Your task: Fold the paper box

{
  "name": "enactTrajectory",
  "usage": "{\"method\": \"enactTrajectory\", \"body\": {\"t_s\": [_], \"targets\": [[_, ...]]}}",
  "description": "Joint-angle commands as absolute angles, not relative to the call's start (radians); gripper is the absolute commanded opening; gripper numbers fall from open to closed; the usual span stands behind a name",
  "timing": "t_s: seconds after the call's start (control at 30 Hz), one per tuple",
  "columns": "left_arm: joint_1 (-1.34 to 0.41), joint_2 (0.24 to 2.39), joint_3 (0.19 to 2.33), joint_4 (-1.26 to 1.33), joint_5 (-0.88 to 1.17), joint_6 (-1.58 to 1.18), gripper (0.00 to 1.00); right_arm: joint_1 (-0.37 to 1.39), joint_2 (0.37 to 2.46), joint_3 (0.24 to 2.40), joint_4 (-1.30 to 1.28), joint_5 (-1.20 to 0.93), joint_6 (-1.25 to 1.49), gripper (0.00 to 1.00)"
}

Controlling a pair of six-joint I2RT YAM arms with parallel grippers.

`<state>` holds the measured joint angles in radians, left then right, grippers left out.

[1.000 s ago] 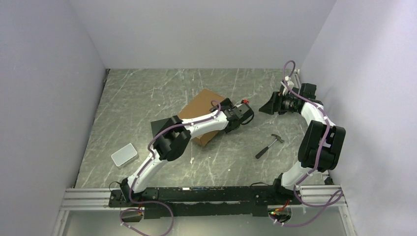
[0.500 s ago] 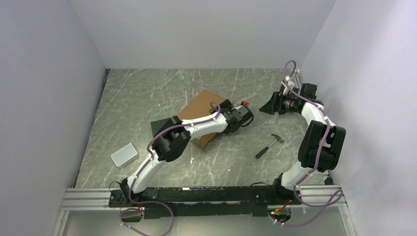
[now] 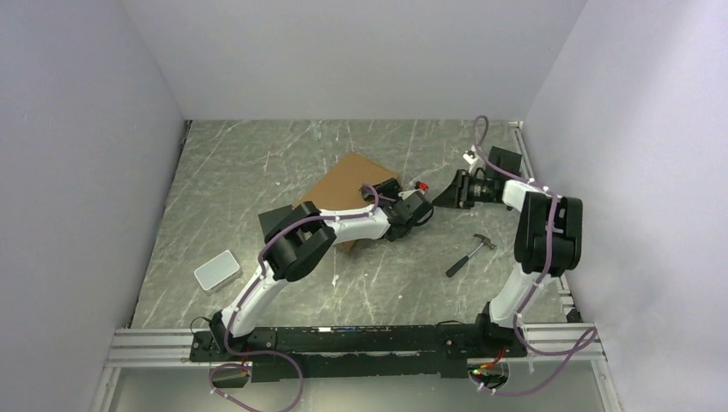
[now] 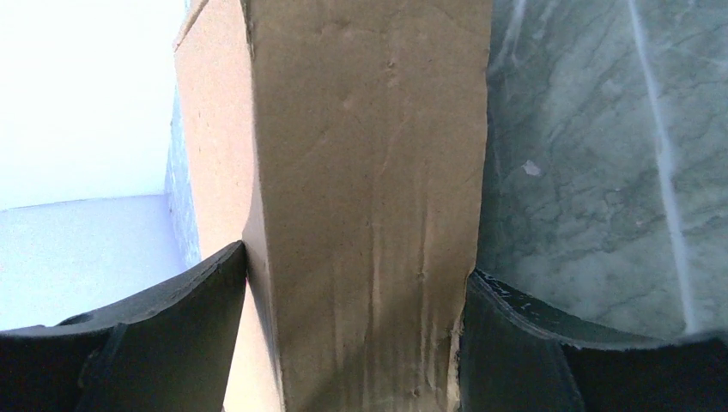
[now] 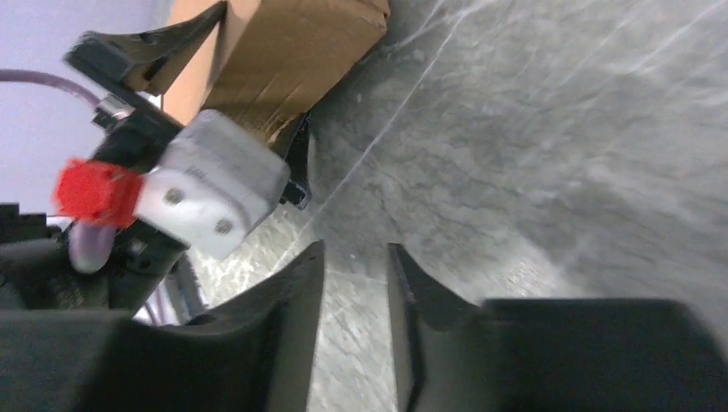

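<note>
The paper box is the largest thing on the grey marbled table. It lies near the middle, and only its flat brown top shows from above, so I cannot tell what is inside it. My left gripper is at the box's right-hand side and has it pinched. In the left wrist view the cardboard fills the whole gap, and both of my black fingers press against it, set fairly wide. My right gripper hangs just to the right of that, low over bare table and apart from the box. Its fingers leave only a narrow slit between them and hold nothing. A black block lies beside the box's near left corner, partly under my left arm. A hammer lies near my right arm. A small grey tin sits well apart on the left with its lid on, so its contents are unseen.
</note>
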<state>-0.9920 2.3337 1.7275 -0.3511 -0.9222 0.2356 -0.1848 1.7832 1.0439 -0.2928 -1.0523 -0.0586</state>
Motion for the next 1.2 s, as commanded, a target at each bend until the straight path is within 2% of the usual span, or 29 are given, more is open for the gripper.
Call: {"method": "enactTrajectory", "body": {"t_s": [0.0,0.23,0.27,0.4,0.63,0.8,0.9,1.07,1.17], "targets": [[-0.960,2.299,1.669,-0.303,-0.774,0.201,0.74,-0.105,1.844,1.053,-0.111,-1.052,0.134,0.30],[-0.957,2.294,1.656,-0.304,-0.750,0.193,0.74,-0.005,1.930,1.113,0.043,-0.968,0.325,0.05],[-0.956,2.292,1.653,-0.304,-0.744,0.192,0.74,-0.003,1.940,1.117,0.060,-0.948,0.347,0.04],[-0.950,2.277,1.638,-0.295,-0.720,0.189,0.74,-0.004,2.016,1.158,0.139,-0.965,0.450,0.03],[-0.947,2.279,1.657,-0.318,-0.692,0.176,0.75,0.099,2.111,1.228,0.220,-1.035,0.559,0.02],[-0.947,2.277,1.657,-0.331,-0.662,0.167,0.77,0.130,2.149,1.269,0.208,-0.948,0.599,0.03],[-0.945,2.269,1.650,-0.343,-0.624,0.153,0.83,0.136,2.163,1.280,0.208,-0.850,0.637,0.04],[-0.945,2.225,1.609,-0.363,-0.485,0.137,0.97,0.153,2.181,1.310,0.188,-0.832,0.643,0.04],[-0.946,2.206,1.589,-0.377,-0.414,0.133,1.00,0.164,2.184,1.317,0.183,-0.839,0.638,0.05]]}}
